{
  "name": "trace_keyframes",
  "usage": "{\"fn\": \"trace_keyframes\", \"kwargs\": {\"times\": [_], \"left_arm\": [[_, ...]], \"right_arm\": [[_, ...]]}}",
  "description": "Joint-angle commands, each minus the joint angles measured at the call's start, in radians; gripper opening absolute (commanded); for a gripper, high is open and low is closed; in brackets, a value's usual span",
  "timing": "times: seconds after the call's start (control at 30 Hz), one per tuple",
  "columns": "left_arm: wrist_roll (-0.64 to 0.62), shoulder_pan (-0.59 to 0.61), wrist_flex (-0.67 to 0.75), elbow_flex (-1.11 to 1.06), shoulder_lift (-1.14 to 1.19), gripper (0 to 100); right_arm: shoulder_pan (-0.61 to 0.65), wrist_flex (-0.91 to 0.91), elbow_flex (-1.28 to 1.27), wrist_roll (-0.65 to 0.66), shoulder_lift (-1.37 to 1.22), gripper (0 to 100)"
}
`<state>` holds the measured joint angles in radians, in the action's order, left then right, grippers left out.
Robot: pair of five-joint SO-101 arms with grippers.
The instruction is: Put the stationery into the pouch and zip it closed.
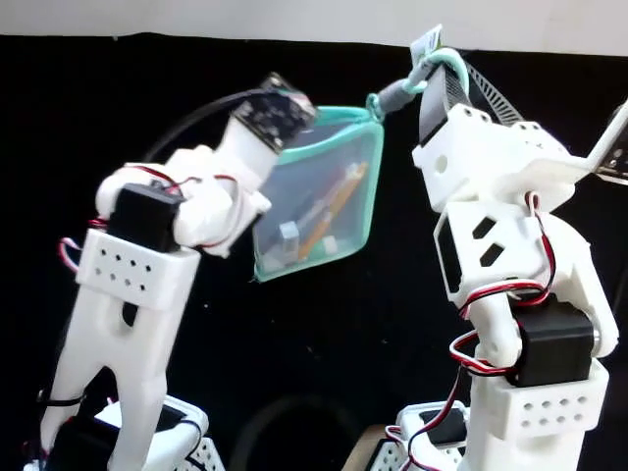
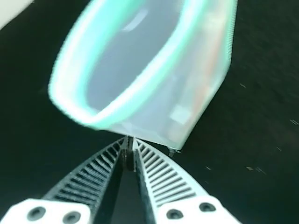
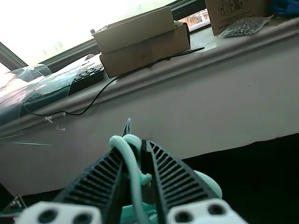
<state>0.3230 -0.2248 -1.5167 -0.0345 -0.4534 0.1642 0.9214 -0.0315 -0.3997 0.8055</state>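
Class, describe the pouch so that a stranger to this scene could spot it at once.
Look above the black table, in mid-air. The pouch hangs there, pinched by the left gripper, its cord in the right gripper. It alone is see-through with mint-green edging.

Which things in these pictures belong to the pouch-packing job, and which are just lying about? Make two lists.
Job in hand:
pouch
pencil inside it
teal zip cord
left end effector, shut on the pouch
right end effector, shut on the cord

Lying about, by the window:
cardboard boxes
keyboard
black cable
bag of small parts
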Motion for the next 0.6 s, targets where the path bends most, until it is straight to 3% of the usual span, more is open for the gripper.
{"fn": "trace_keyframes", "kwargs": {"times": [0.0, 0.4, 0.57], "left_arm": [[0.006, 0.01, 0.058, 0.004, 0.001, 1], [0.003, 0.015, 0.376, -0.177, 0.002, 1], [-0.018, 0.084, 0.482, -0.213, 0.002, 1]], "right_arm": [[0.019, 0.024, 0.042, -0.002, 0.019, 0.7], [0.085, 0.124, 0.082, -0.002, 0.021, 0.7], [0.085, 0.124, 0.173, -0.005, 0.021, 0.7]]}}
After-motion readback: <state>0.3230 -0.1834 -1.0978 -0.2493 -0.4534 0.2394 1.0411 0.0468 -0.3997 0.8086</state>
